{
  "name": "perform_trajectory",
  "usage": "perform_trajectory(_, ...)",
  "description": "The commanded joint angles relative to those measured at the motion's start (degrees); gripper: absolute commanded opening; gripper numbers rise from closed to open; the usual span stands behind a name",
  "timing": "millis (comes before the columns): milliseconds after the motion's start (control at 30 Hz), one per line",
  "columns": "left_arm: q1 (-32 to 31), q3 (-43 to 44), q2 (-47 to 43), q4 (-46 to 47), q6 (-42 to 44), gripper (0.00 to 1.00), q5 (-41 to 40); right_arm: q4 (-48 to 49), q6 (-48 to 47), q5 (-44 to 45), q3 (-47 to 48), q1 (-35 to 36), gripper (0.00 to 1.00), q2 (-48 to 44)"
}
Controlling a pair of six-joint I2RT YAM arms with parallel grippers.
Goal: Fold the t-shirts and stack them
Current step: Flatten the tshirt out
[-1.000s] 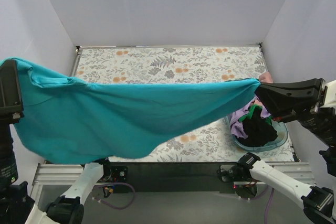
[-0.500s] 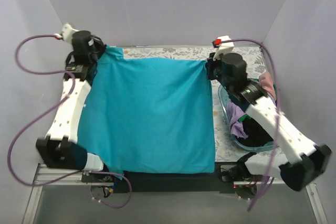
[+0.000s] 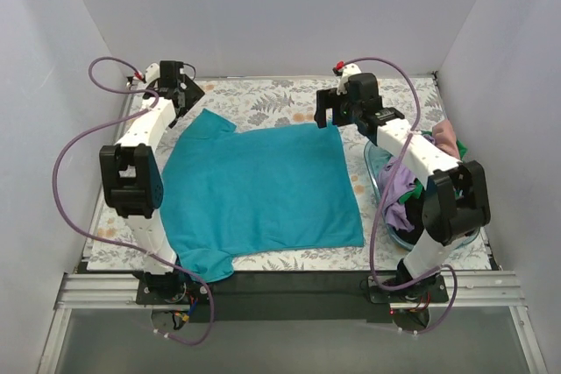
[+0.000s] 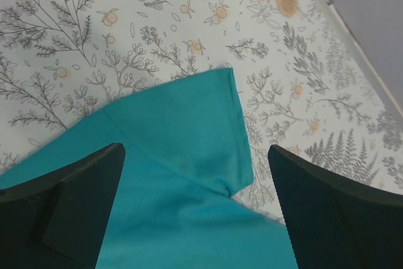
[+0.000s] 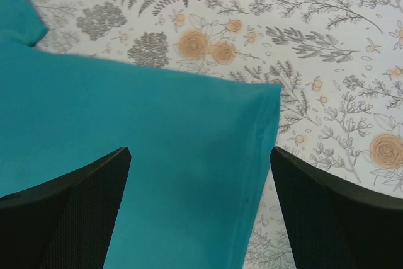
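A: Where is the shirt [image 3: 263, 186]?
B: Teal knit, spread flat mid-frame on the floral surface [image 3: 263, 98]. The sleeve [image 4: 189, 130] is matte, hemmed and slightly rumpled.
A: And the arms?
B: The left end effector [image 3: 182, 92], upper left, is released, jaws wide above the sleeve. The right end effector [image 3: 327, 114], upper centre, is released over the far corner [image 5: 255, 124].
A: Room?
B: A floral strip shows along the top edge. The bin [image 3: 372, 174] is just beside the shirt's right edge.

Floral-patterned table [image 3: 289, 94], teal t-shirt [image 3: 263, 186] spread flat across it, what looks like a clothes-filled basin [image 3: 377, 194] at right edge
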Motion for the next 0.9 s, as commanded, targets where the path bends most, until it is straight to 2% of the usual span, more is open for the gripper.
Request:
perform_trajectory(0,0.17,-7.48,-11.61,1.11,-0.2,0.98,1.32,0.38,1.69,-5.71,-3.52,0.57,0.98,-8.1)
perform_trajectory(200,0.09,-19.98,-22.24,0.42,-0.38,0.98,8.34,0.12,5.21,-5.99,-16.44,4.78,0.98,-16.03)
perform_trajectory(267,0.17,-26.48,-25.66,1.9,-0.37,0.98,11.07,0.21,6.35,-5.29,-19.96,6.28,0.98,-17.17)
perform_trajectory(333,0.09,-31.48,-26.74,5.24,-0.73,0.98,11.61,0.3,7.23,-3.89,-20.93,6.63,0.98,-16.74)
perform_trajectory(400,0.17,-32.13,-24.82,6.57,-0.47,0.98,12.65,0.21,7.67,-3.0,-20.94,6.63,0.98,-14.46)
perform_trajectory(633,0.09,-24.32,-9.73,3.23,1.29,0.98,11.44,0.3,6.97,-0.63,-16.11,6.37,0.99,-4.44)
perform_trajectory(833,0.09,-11.94,3.04,1.3,2.79,0.98,12.23,0.3,7.58,2.62,-9.09,4.44,0.99,5.05)
perform_trajectory(867,0.09,-9.65,7.32,-0.1,2.79,0.98,11.79,0.21,7.85,2.54,-8.46,4.18,0.98,6.97)
